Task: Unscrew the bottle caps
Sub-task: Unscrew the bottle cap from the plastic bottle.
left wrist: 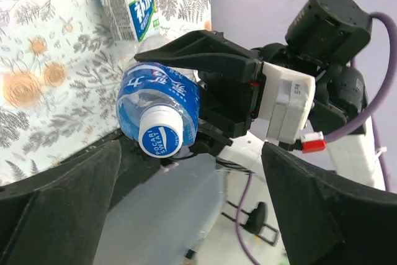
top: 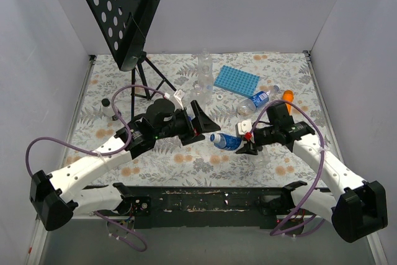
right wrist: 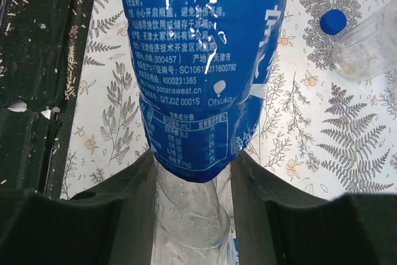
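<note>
Finds the bottle cap (left wrist: 160, 139), white and printed POCARI SWEAT, facing straight at the left gripper (left wrist: 186, 215), spread wide and the nearer of the two. Lays the bottle (top: 226, 141) level, long axis from arm to arm, over the floral table (top: 186, 159). Pinches its clear end in the right gripper (top: 247, 141). Reads Otsuka and pocarisweat.cn on the blue label (right wrist: 198, 60).

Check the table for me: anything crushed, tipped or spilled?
The Pocari Sweat bottle looks twisted and pinched in its clear part where the right gripper clamps it. Another labelled bottle lies on its side beside the blue tray. No spill visible.
</note>
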Tool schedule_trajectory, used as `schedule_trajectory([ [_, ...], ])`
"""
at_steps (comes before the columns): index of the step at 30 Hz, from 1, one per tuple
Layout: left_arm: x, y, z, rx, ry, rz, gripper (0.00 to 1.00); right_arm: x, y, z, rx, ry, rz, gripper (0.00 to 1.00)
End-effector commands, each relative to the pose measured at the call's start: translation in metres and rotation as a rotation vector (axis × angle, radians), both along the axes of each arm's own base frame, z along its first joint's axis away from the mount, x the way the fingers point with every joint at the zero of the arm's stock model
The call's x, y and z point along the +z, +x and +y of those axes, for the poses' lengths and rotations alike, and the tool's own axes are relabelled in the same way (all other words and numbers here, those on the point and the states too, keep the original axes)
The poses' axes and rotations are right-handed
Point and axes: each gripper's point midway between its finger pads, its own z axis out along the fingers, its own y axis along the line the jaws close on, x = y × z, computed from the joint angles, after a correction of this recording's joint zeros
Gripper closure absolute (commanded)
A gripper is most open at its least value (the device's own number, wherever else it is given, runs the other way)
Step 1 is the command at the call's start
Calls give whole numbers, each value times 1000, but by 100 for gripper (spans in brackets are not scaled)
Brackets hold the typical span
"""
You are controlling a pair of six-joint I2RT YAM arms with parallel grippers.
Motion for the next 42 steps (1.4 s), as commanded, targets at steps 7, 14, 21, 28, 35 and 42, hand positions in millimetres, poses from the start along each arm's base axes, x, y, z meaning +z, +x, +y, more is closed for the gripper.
schedule_trajectory([
  [7, 36, -3, 38, -64, 73, -507, 2, 0, -4, 1, 21, 4, 24, 85],
  [14, 53, -16, 73, -80, 91, -928, 2, 2, -6, 0, 33, 21, 40, 85],
  [21, 41, -42, 72, -329, 150, -1340, 2, 2, -5, -4, 25, 37, 48, 85],
  [28, 38, -52, 57, -513, 155, -1576, 2, -1, -7, -5, 40, 57, 46, 85],
  [35, 37, -45, 38, -586, 143, -1624, 2, -3, -8, -6, 46, 63, 40, 84],
  [42, 34, -40, 23, -654, 134, -1633, 2, -9, -10, -7, 60, 62, 25, 83],
])
